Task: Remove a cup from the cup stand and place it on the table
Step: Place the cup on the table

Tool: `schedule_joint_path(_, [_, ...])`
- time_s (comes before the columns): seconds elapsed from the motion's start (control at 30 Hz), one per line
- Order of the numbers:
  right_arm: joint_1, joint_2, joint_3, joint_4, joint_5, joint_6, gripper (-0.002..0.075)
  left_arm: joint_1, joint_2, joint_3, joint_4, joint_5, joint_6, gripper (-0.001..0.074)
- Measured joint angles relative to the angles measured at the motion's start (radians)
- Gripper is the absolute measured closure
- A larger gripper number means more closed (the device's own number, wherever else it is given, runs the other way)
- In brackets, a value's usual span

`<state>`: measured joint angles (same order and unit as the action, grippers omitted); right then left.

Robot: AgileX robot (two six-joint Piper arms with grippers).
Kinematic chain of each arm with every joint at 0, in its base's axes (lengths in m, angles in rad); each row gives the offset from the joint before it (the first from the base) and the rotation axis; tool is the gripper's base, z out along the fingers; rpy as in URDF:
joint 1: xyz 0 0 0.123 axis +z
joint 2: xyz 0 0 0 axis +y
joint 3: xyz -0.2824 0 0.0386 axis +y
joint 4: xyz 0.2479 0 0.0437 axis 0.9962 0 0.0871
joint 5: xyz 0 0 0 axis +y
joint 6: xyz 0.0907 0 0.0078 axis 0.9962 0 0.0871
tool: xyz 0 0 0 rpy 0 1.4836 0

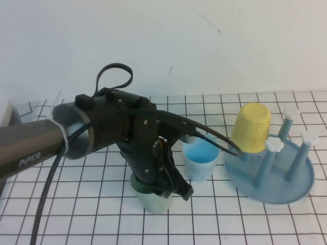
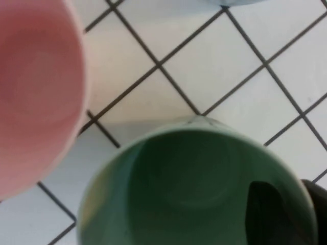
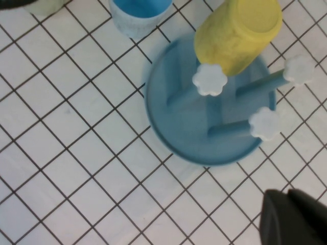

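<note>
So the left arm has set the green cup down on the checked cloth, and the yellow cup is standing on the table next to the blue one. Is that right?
Not quite. The yellow cup isn't on the table; the high view shows it upside down on a peg of the cup stand. The rest holds: the left gripper is at the green cup, which stands on the cloth beside the blue cup. The right gripper hangs clear of the stand.

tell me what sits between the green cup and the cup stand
In the high view, the light blue cup stands upright on the table between the green cup, under the left gripper, and the cup stand.
</note>
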<state>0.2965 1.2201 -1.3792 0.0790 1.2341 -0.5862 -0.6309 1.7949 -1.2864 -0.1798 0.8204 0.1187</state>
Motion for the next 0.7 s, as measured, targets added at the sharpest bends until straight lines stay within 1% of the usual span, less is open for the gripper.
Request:
schedule_joint_path(0.17, [0.0, 0.0, 0.0, 0.0, 0.0, -0.004, 0.0722, -0.011, 0.002, -0.016, 0.007, -0.001, 0.013, 0.0473])
schedule_joint_path(0.23, [0.0, 0.0, 0.0, 0.0, 0.0, -0.004, 0.0722, -0.011, 0.002, -0.036, 0.014, 0.006, 0.015, 0.0432])
schedule_joint_path(0.37, [0.0, -0.004, 0.0, 0.0, 0.0, -0.004, 0.0722, -0.011, -0.021, -0.077, 0.02, 0.015, 0.015, 0.0416])
schedule_joint_path(0.43, [0.0, -0.022, 0.002, 0.002, -0.019, -0.004, 0.0723, -0.011, -0.05, -0.092, 0.02, 0.017, 0.015, 0.0432])
schedule_joint_path(0.5, [0.0, -0.051, 0.012, 0.013, -0.059, -0.008, 0.0723, -0.011, -0.095, -0.099, 0.022, 0.017, 0.015, 0.0473])
schedule_joint_path(0.57, [0.0, -0.099, 0.022, 0.024, -0.115, -0.012, 0.0723, -0.011, -0.142, -0.099, 0.041, 0.019, 0.013, 0.054])
schedule_joint_path(0.6, [0.0, -0.126, 0.032, 0.028, -0.14, -0.014, 0.0723, -0.011, -0.173, -0.099, 0.06, 0.019, -0.001, 0.0601])
schedule_joint_path(0.63, [0.0, -0.154, 0.041, 0.03, -0.154, -0.014, 0.0723, -0.011, -0.194, -0.099, 0.078, 0.019, -0.012, 0.064])
schedule_joint_path(0.7, [0.0, -0.212, 0.079, 0.03, -0.184, -0.016, 0.0724, -0.011, -0.249, -0.099, 0.138, 0.019, -0.05, 0.0694])
